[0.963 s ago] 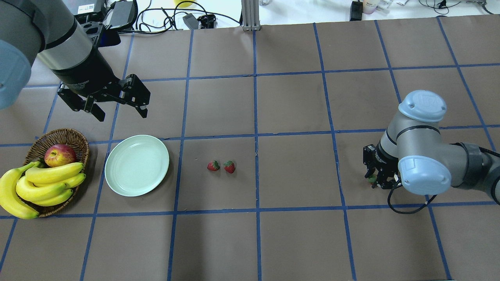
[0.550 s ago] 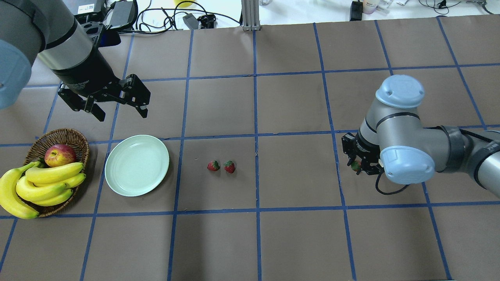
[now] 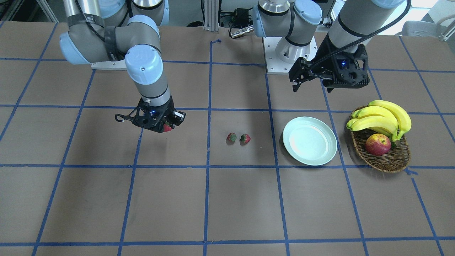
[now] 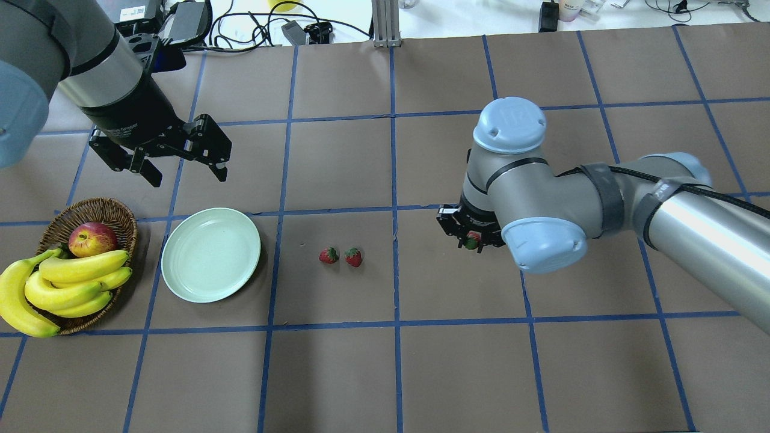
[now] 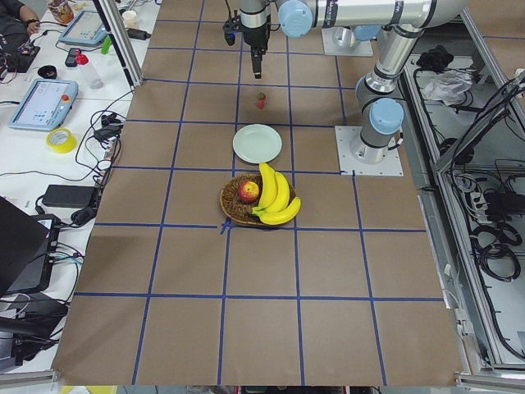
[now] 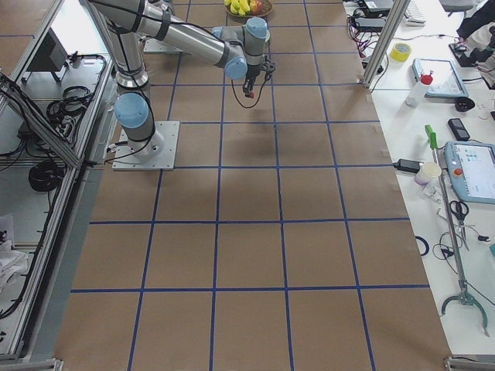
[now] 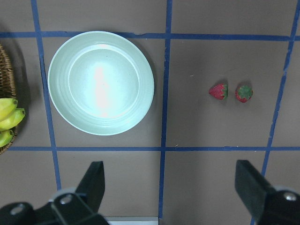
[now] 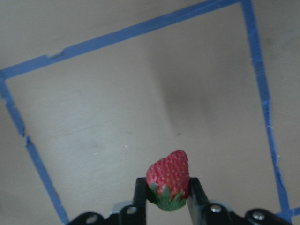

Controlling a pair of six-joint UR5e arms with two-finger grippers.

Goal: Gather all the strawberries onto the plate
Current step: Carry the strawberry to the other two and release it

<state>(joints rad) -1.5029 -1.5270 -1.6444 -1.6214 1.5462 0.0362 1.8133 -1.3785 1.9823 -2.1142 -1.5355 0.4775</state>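
Observation:
My right gripper (image 4: 471, 242) is shut on a strawberry (image 8: 168, 179) and holds it above the brown table, to the right of the two others. Those two strawberries (image 4: 328, 255) (image 4: 354, 257) lie side by side on the table, right of the pale green plate (image 4: 211, 254). The plate holds nothing. In the front-facing view the held strawberry (image 3: 167, 128) shows red under the right gripper (image 3: 164, 127). My left gripper (image 4: 183, 169) hangs open above the table behind the plate; its fingers (image 7: 96, 180) frame the plate (image 7: 101, 83) and both loose berries (image 7: 218, 91) (image 7: 243, 93).
A wicker basket (image 4: 123, 219) with bananas (image 4: 66, 282) and a red-yellow apple (image 4: 92, 239) stands left of the plate. Cables and devices lie along the table's far edge (image 4: 289, 30). Blue tape lines grid the table.
My right arm has swept leftward across the table with the strawberry in its gripper, from near the right edge towards the centre. The left arm, plate and two loose strawberries have not moved.

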